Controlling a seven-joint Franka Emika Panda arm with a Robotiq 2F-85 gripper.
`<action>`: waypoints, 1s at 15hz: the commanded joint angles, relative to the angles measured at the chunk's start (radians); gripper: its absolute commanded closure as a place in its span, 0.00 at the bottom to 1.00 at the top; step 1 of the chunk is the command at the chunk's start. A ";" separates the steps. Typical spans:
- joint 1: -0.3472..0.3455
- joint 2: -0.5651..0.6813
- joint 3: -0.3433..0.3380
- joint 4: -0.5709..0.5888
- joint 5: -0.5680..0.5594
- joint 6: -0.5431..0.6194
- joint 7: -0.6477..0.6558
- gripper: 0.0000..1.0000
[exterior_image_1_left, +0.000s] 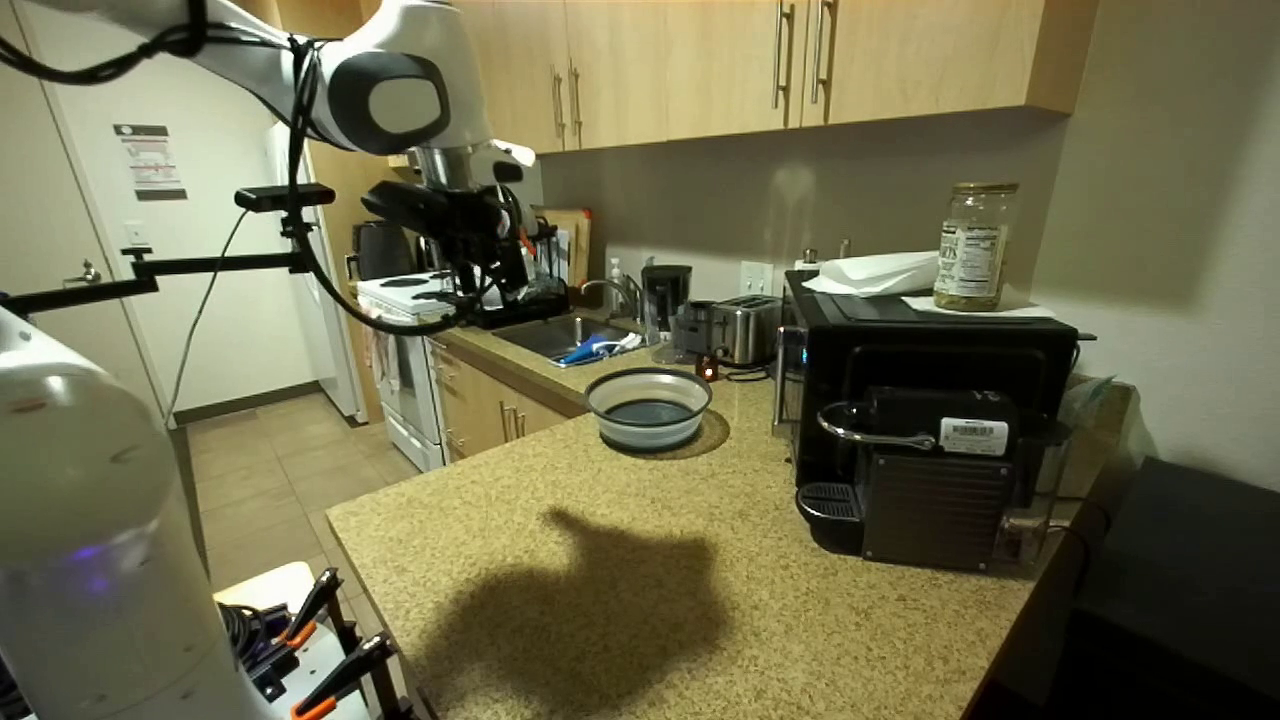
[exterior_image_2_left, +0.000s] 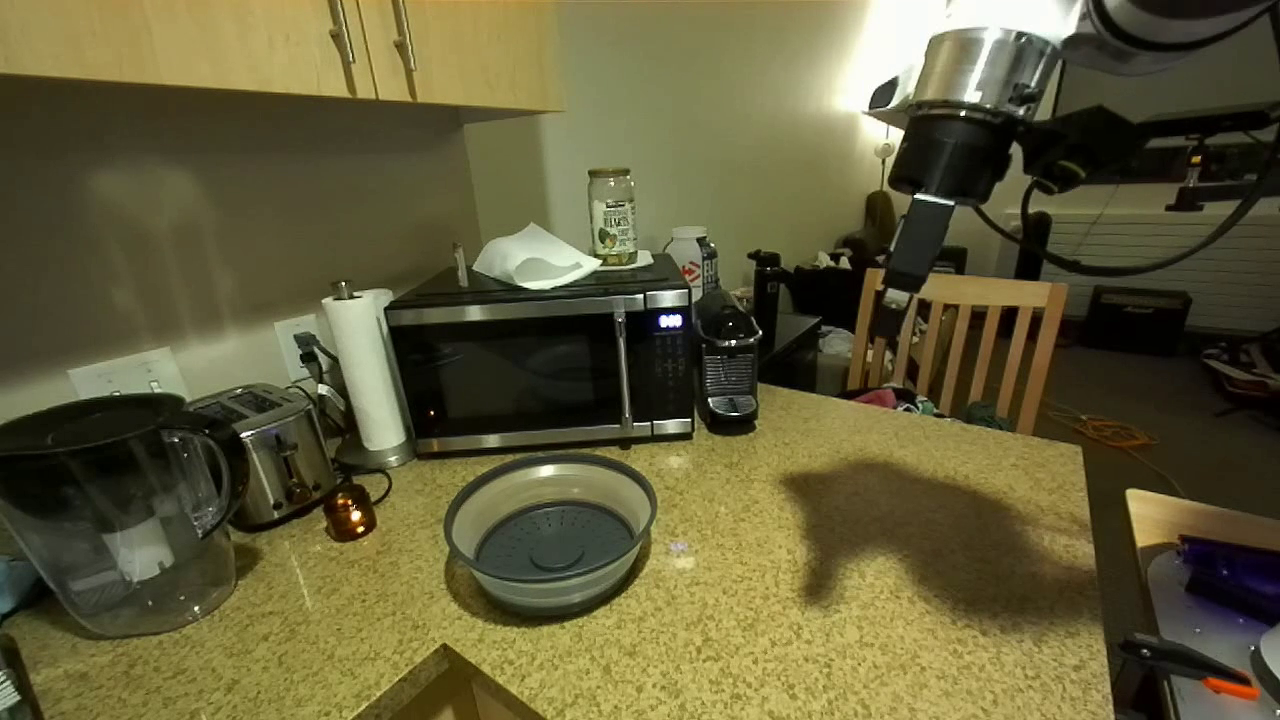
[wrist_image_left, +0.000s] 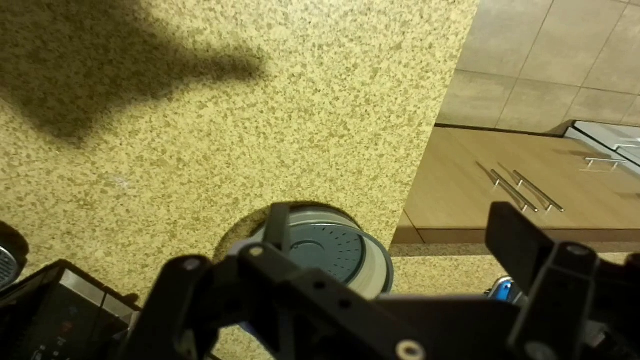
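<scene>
Round colander (exterior_image_2_left: 555, 535), pale sides, gry rim, dk base w/ holes, upright on speckled ctr (exterior_image_2_left: 740, 630), nr microwave (exterior_image_2_left: 520, 385)

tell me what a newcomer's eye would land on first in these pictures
Probably the white arm, held high with its pincer open and empty, along with the large dark shadow spread across the counter. Next might come the grey-rimmed bowl, standing on that counter in front of the microwave. After that, likely the jar, upright on top of the microwave.
</scene>
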 joint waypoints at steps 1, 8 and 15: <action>-0.039 0.196 0.000 0.087 -0.014 0.066 -0.009 0.00; -0.069 0.486 -0.006 0.319 0.000 0.110 0.000 0.00; -0.078 0.656 -0.003 0.460 -0.055 0.117 0.139 0.00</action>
